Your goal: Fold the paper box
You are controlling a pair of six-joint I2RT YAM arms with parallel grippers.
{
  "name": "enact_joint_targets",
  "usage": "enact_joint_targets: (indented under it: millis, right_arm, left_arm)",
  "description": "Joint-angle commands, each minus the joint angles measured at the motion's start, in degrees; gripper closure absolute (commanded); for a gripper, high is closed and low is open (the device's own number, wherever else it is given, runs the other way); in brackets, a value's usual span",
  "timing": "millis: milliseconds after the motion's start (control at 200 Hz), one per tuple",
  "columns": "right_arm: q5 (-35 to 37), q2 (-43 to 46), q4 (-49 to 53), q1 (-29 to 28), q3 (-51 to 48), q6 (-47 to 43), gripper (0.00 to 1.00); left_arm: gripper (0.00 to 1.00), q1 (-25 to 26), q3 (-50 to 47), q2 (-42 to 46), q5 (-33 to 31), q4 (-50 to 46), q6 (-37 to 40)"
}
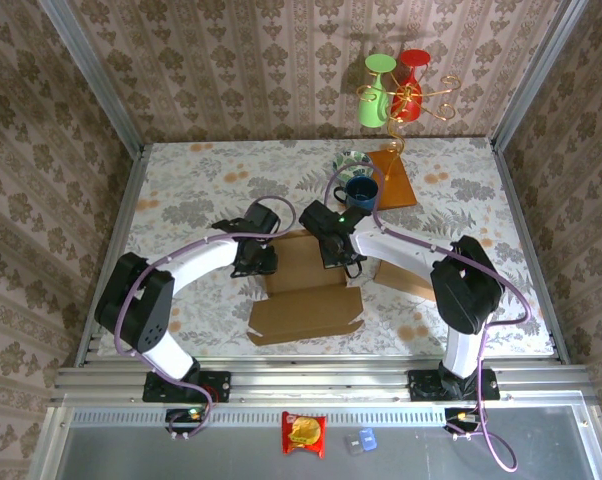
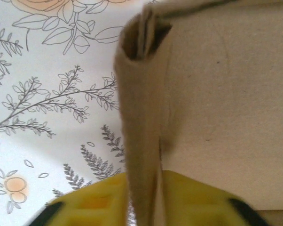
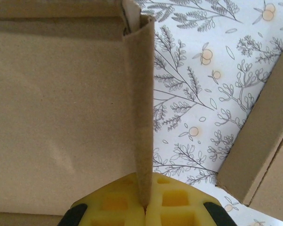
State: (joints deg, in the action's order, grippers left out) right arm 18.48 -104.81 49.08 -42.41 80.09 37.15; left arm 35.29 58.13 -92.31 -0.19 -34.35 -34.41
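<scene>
- The right end effector (image 3: 145, 207) is pinching its yellow pads together on the thin, upright right-hand side wall (image 3: 140, 94) of the flat brown cardboard paper box (image 1: 306, 295).
- The left end effector (image 2: 144, 207) is straddling the doubled-over left-hand side wall (image 2: 141, 117). We cannot tell whether its pads are pressing the card or standing slightly off it.
- The box is lying near the middle of the white flower-patterned desk (image 1: 201, 190), between the two arms, with its broad panel reaching toward the near edge.
- We are judging the step in hand to be raising and creasing the two side walls. To do it well, we are wanting both walls held upright together, each fold pressed along its scored line, and the base kept flat on the desk rather than dragging.
- The left wall is looking rolled rather than sharply creased at its far end, so we are advising firmer pressure there.
- In the overhead view the arms are covering the box's far edge. The left wrist view is blurring the corner tuck. A second brown cardboard piece (image 3: 259, 127) is being cut off by the frame edge, so we cannot tell whether it joins the box.
</scene>
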Motion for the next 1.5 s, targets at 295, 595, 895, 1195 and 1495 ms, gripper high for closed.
enact_joint_targets:
  millis: [295, 595, 895, 1195, 1495]
  right_arm:
    - [-5.92, -2.82, 4.56, 3.91, -0.25, 8.76, 1.0]
    - [-13.35, -2.08, 4.34, 5.5, -2.16, 22.71, 1.0]
    - [-16.92, 2.24, -2.98, 5.41, -6.63, 37.43, 1.0]
    - [-22.74, 2.26, -10.45, 5.07, -11.92, 54.16, 1.0]
    - [-25.14, 3.21, -14.35, 2.7, -15.48, 66.24, 1.0]
  left_arm:
    - [0.48, -1.45, 10.17, 5.11, 0.29, -7.82, 3.03]
    - [0.32, 1.65, 12.41, 19.42, -25.36, -2.84, 23.16]
    - [0.15, -11.91, -0.3, 32.18, -16.64, 6.24, 7.01]
    - [0.5, -12.74, -5.8, 41.24, -9.69, -16.87, -5.9]
    - [0.55, -18.4, -21.55, 46.3, 13.05, -7.24, -10.89]
